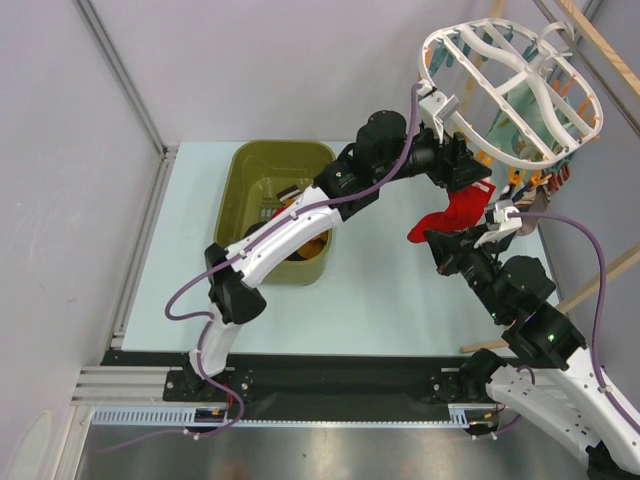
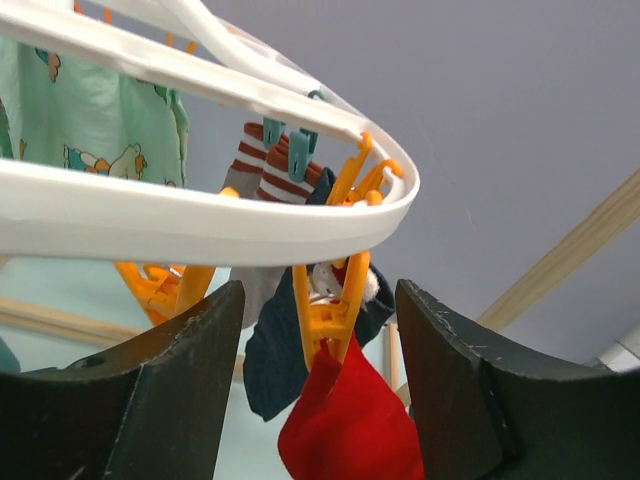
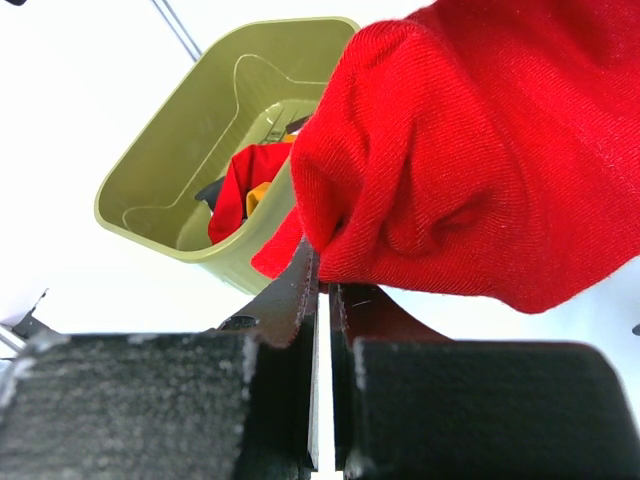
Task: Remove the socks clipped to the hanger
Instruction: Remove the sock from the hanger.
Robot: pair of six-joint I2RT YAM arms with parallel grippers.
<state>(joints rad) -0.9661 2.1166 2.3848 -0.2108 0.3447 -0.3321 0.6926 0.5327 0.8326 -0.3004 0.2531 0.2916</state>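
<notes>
The red sock hangs from an orange peg under the near rim of the hanger, up at the right above the table. Its top is pinched in that peg, so this one is not yet free. The right gripper has its fingers pressed together on a fold at the sock's lower end, holding it from below. The left gripper is raised to the rim with its fingers well apart, one on each side of the peg and touching neither it nor the cloth. The step in hand looks like squeezing the peg open while the other arm keeps the sock. More is left after that: a striped sock, a mint cloth with a duck print and a dark sock are clipped further round the ring. Part of the job seems done, since the tub at the left of the table holds loose socks, red, orange and something dark. By this showing the task is somewhere near the middle.
</notes>
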